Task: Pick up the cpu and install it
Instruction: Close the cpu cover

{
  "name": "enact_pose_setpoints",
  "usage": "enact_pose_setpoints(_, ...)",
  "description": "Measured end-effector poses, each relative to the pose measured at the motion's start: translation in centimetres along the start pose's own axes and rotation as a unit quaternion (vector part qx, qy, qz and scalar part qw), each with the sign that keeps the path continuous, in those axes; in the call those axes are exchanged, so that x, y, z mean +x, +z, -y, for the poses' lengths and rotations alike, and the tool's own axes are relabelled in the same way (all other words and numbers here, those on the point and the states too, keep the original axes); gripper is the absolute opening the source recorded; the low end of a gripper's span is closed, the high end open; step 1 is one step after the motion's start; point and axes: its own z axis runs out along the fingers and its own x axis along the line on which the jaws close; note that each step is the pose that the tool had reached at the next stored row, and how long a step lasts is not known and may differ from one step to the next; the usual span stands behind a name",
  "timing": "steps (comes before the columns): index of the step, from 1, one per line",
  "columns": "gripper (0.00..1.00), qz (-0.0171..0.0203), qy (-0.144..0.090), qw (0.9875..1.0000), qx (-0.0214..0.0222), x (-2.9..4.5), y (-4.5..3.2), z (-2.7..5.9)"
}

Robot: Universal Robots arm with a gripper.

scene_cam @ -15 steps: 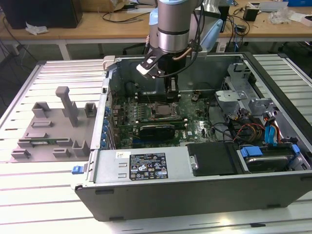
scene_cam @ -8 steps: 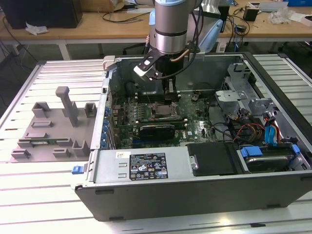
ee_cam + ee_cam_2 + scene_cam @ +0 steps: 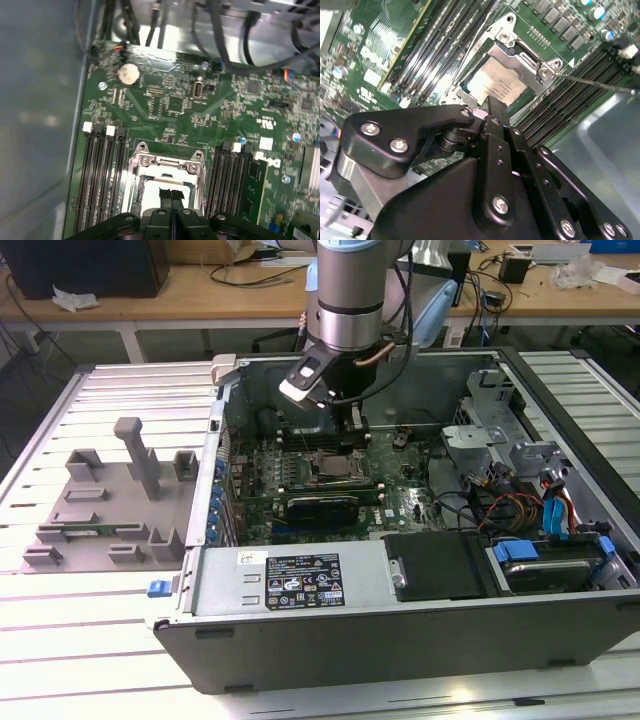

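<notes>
Cpu [image 3: 492, 86] lying flat in the socket [image 3: 167, 161] on the motherboard [image 3: 175, 105]; tool [image 3: 171, 193] directly over it, fingers pressed together with nothing seen between them
Item: thin square chip, silvery top showing in both wrist views, seated inside the metal socket frame between banks of memory slots [image 3: 102, 170]. Handling, judged: light, rigid, smooth-topped and likely slippery; the underside contacts are fragile, so take it by opposite edges only, kept level, without force. Whether the tool tips touch the top cannot be told. Surroundings: open computer case [image 3: 300, 580] lying on a slatted metal desk [image 3: 60, 660]; a grey fixture [image 3: 110, 500] stands beside it at the exterior view's left; cables [image 3: 520, 505] crowd the exterior view's right; room around the socket is tight
</notes>
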Motion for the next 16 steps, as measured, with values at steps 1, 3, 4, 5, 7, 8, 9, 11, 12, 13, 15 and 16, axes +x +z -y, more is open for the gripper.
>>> enact_pose_setpoints(1,0.11,0.0,-0.013,0.9999,-0.0005,0.0,0.0,0.0)
enact_pose_setpoints(3,0.11,-0.0002,-0.052,0.9987,-0.0022,0.0,0.0,0.0)
enact_pose_setpoints(4,0.11,-0.0003,-0.067,0.9978,-0.0028,0.0,0.0,0.0)
enact_pose_setpoints(5,0.11,-0.0004,-0.086,0.9963,-0.0036,0.0,0.0,0.0)
enact_pose_setpoints(7,0.11,-0.0005,-0.105,0.9944,-0.0044,0.0,0.0,0.0)
enact_pose_setpoints(8,0.11,-0.0005,-0.119,0.9929,-0.005,0.0,0.0,0.0)
enact_pose_setpoints(9,0.11,-0.0006,-0.134,0.991,-0.0056,0.0,0.0,0.0)
enact_pose_setpoints(11,0.11,-0.0007,-0.153,0.9882,-0.0065,0.0,0.0,0.0)
enact_pose_setpoints(12,0.11,-0.0008,-0.174,0.9848,-0.0073,0.0,0.0,0.0)
enact_pose_setpoints(13,0.11,-0.0008,-0.182,0.9832,-0.0077,0.0,0.0,0.0)
enact_pose_setpoints(15,0.11,-0.0009,-0.203,0.9792,-0.0085,0.0,0.0,0.0)
enact_pose_setpoints(16,0.11,-0.0009,-0.216,0.9765,-0.009,0.0,0.0,0.0)
